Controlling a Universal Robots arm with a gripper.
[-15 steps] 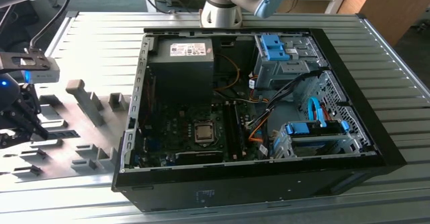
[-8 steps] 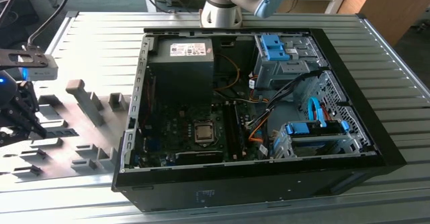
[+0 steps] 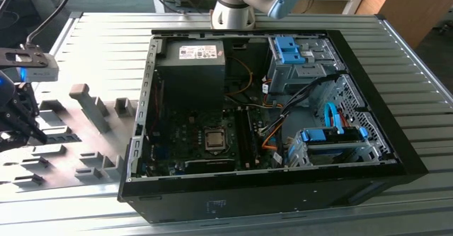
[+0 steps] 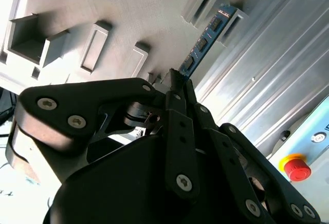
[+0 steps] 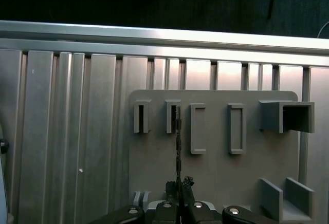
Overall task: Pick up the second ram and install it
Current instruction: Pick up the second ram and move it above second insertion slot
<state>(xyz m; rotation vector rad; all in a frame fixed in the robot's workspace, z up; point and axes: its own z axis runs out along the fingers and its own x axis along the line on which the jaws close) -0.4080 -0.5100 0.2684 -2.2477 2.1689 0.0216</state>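
I am the black, multi-link gripper (image 3: pixel 16 122), over the flat grey plastic holder plate (image 5: pixel 216 178) with its raised slotted blocks. My fingers are drawn in narrow, pinching the second ram (image 4: pixel 205 39), the slim dark blue memory stick, between their tips.

In the first wrist view I see the stick edge-on, a thin dark line running out from my tips across the plate. Its far end is just beside one of the plate's narrow slotted blocks (image 5: pixel 170 116). I cannot tell whether that end sits in a slot or hangs free above the plate.

As I judge it, the step in hand is getting the stick clear of the plate. I hold it by one end, with most of its length beyond my tips, so a small tilt of my wrist would swing the far end widely. I should move along the stick's own line, straight away from the plate, with no sideways drift that could scrape it on a block wall. My squeeze should be firm enough that the flat faces do not slide, but no harder, since the board is thin and its chips stand proud.

The ribbed aluminium table (image 5: pixel 61 131) lies under the plate. The open black PC case (image 3: pixel 212 204) stands just beside the plate, on the exterior view's right.
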